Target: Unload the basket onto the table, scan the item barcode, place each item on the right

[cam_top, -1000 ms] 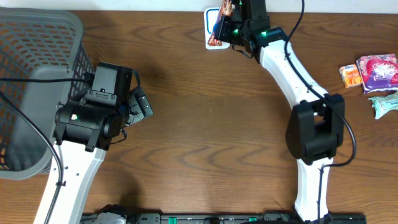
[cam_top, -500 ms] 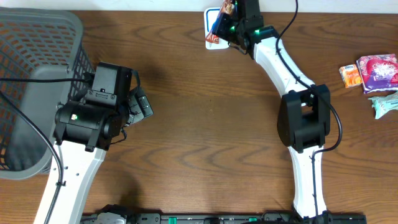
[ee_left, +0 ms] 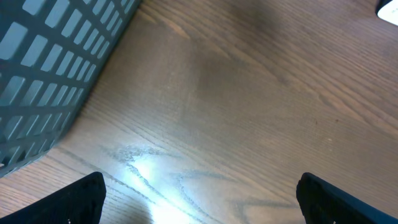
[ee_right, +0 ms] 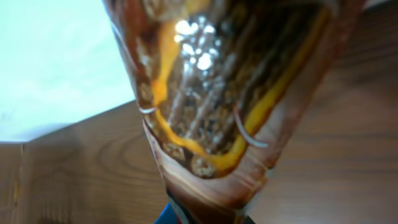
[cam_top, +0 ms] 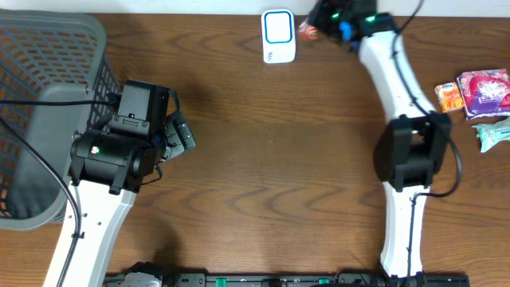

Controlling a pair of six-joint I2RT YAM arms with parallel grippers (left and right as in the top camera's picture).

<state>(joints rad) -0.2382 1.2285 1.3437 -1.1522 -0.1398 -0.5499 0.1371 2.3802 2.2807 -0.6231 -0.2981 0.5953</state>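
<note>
Glossy crinkled brown packet point(ee_right: 217, 106) over grained wooden table point(ee_right: 329, 162).

The gripper point(ee_left: 199, 202) has its jaws spread wide, dark fingertips point(ee_left: 81, 199) at either side. Bare wooden desk point(ee_left: 249, 112) lies between and ahead of them. A grey lattice basket point(ee_left: 43, 74) stands ahead-left, and a white corner point(ee_left: 390, 7) shows ahead-right.

We see a desk point(cam_top: 271, 159) of dark brown wood filling almost the whole overhead view, its grain running in long wavy lines from side to side. Beyond its far edge we make out a pale strip point(cam_top: 199, 6), though we cannot tell whether it is wall or floor. In the left wrist view, a bright patch of glare point(ee_left: 146, 186) lies on the wood.
</note>
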